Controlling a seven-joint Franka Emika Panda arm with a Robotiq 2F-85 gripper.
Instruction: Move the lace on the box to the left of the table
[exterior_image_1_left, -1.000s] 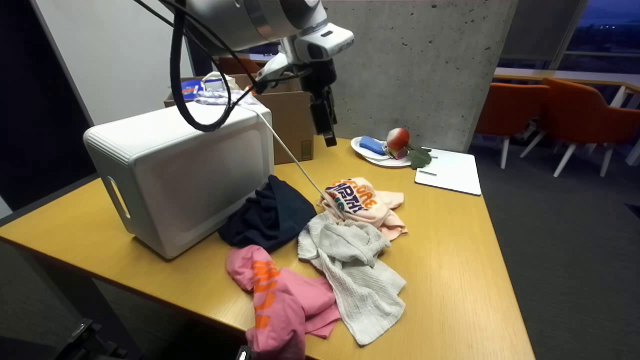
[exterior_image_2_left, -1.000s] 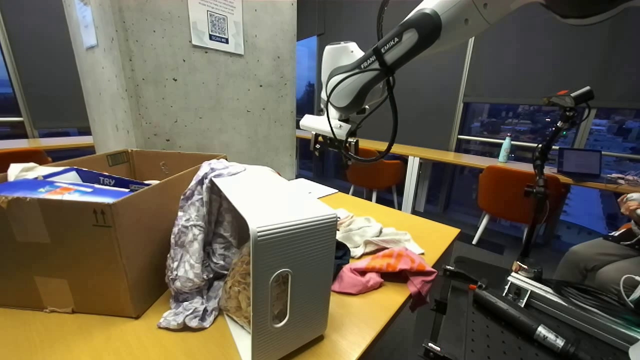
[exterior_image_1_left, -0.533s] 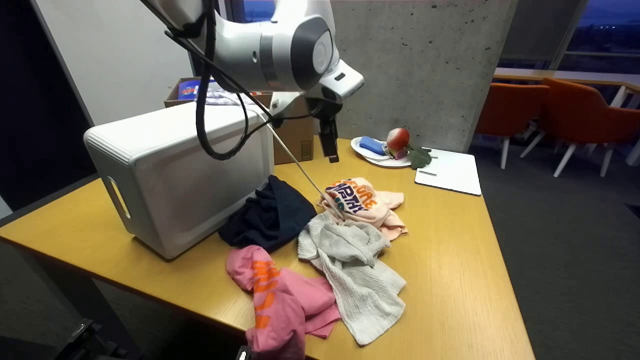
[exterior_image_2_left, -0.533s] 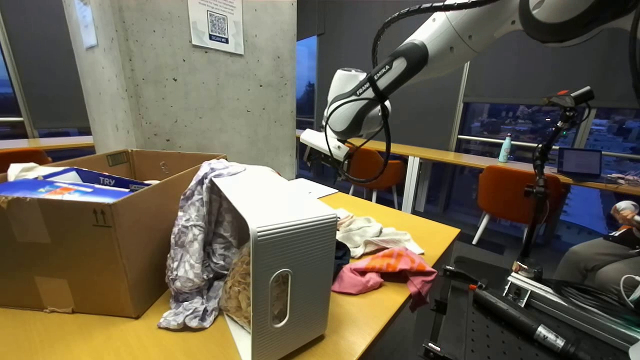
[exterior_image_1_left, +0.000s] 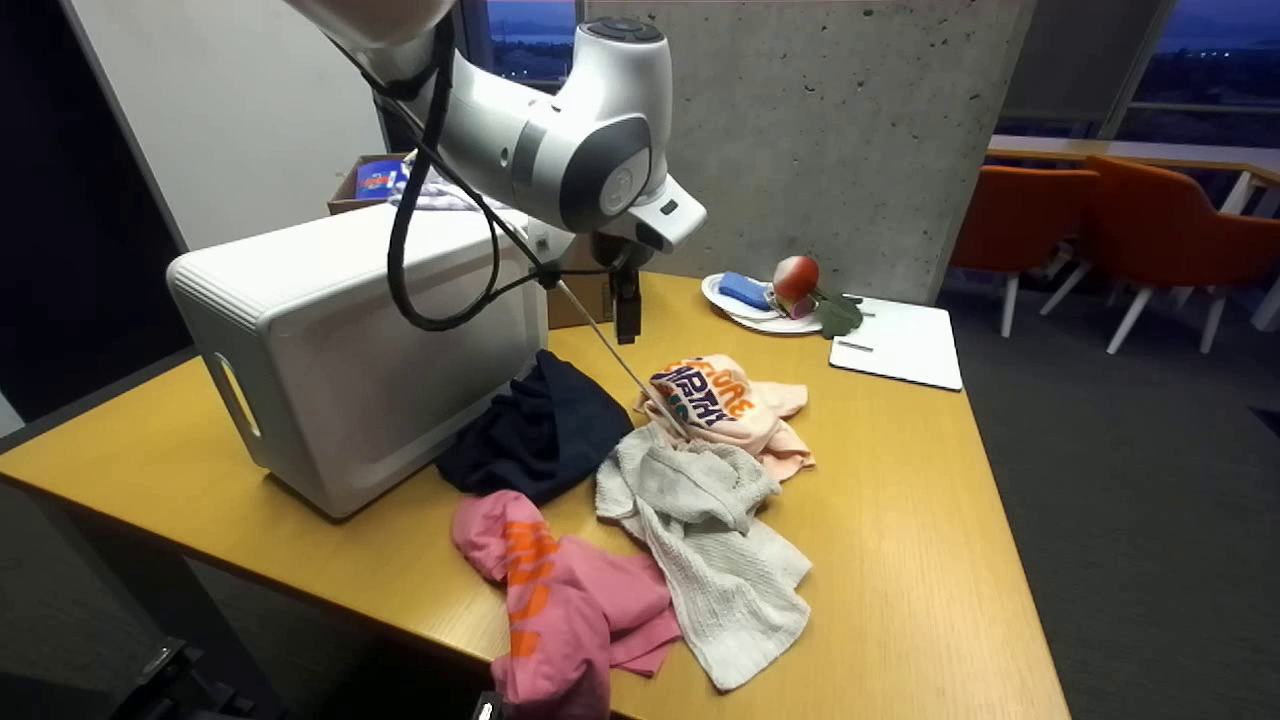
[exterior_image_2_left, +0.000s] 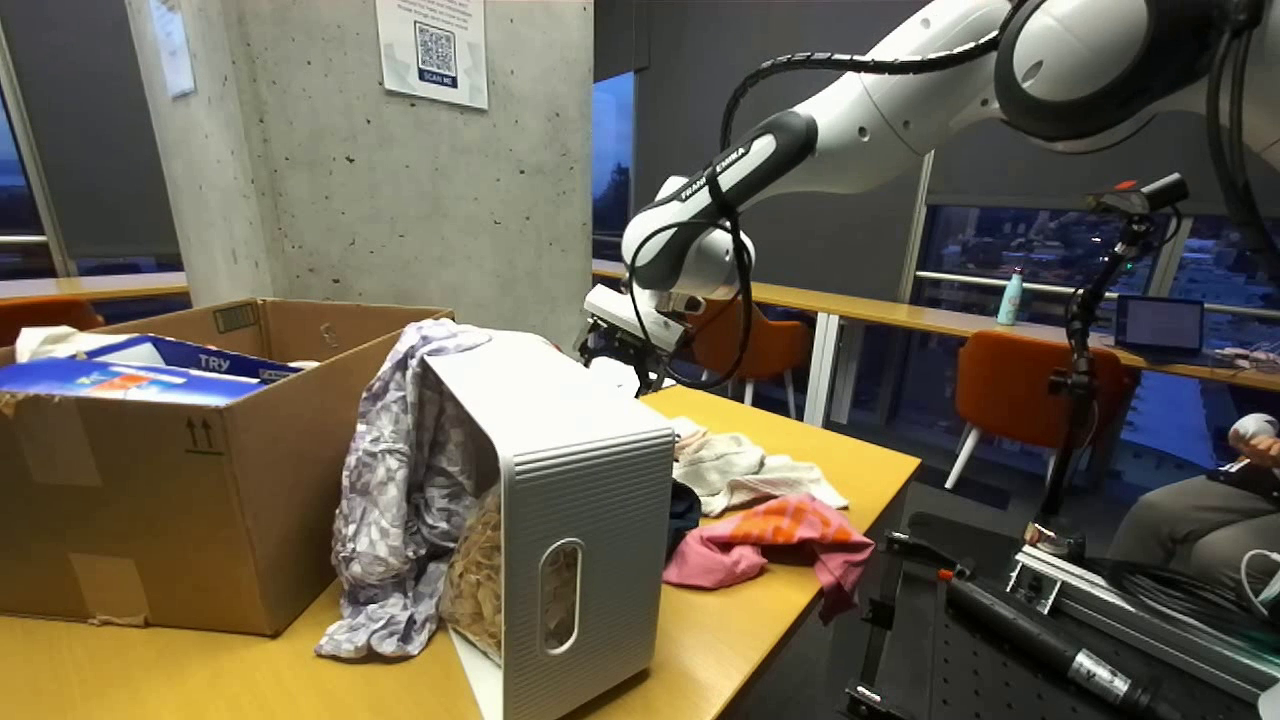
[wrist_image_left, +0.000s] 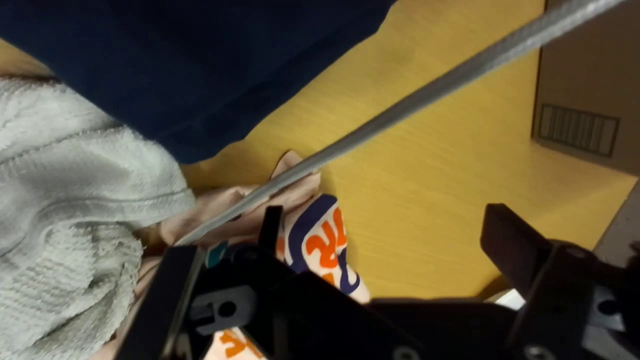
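The lace (wrist_image_left: 370, 130) slants from near the white box (exterior_image_1_left: 400, 370) down to the peach shirt (exterior_image_1_left: 737, 408). The hand (wrist_image_left: 384, 222) hangs spread near the lace, holding nothing; closing off-line, I reckon, could miss something so thin, or nip the shirt and drag that.

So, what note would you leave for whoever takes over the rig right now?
Claw: open, holding nothing, above the table.
Lace: slants down by the white box to the peach cloth and grey towel; its upper end is out of sight.
Done: no grasp yet.
Left to do: grip the lace, then take it to the left of the table and let go.
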